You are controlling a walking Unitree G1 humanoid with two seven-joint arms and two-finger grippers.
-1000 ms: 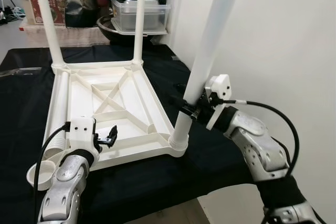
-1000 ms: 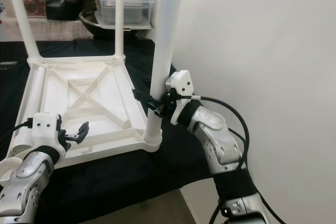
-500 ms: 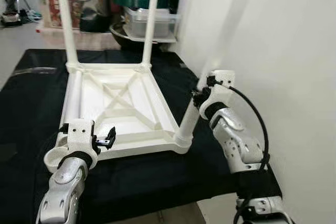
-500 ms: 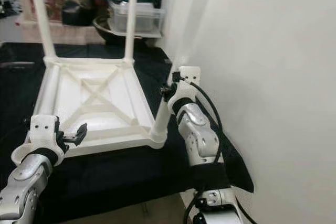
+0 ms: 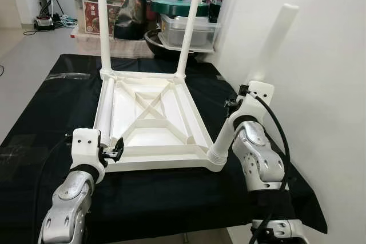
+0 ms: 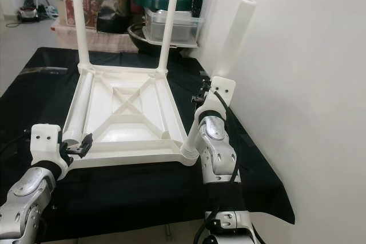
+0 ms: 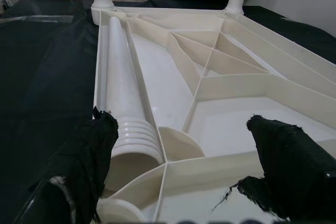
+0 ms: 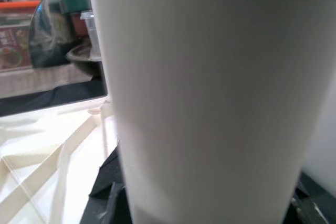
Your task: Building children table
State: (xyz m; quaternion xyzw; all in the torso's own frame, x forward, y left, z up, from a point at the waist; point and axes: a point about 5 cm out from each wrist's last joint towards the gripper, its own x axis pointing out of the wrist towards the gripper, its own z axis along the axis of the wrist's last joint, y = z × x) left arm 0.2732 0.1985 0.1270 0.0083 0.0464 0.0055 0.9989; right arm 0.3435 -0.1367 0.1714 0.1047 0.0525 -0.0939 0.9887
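The white plastic children's table (image 5: 150, 119) lies upside down on a black cloth (image 5: 46, 112) that covers the bench, its ribbed underside facing up. Two white legs (image 5: 103, 21) stand upright in the far corners. A third leg (image 5: 260, 72) sits in the near right corner socket and leans outward toward the white wall (image 5: 320, 55); the right gripper (image 5: 233, 104) is at about the middle of this leg, and in the right wrist view the leg's pale shaft lies close between its fingers. The tips cannot be seen plainly enough to tell whether the jaws are clenched on the leg or loose about it.

A fourth leg (image 7: 123, 100) lies loose inside the tabletop along its left edge, its ribbed, threaded end toward the near left corner. The left gripper (image 5: 117, 150) hovers at the near edge of the table close to that corner, jaws spread wide, grasping nothing. In the left wrist view its black fingers (image 7: 86, 156) stand either side of the ribbed end and the near rib of the frame, one finger just beside the threads.

Beyond the far edge of the bench stand a clear storage box with an orange lid (image 5: 94, 4), a green-lidded pot (image 5: 180, 5) and clear plastic containers (image 5: 189, 30).
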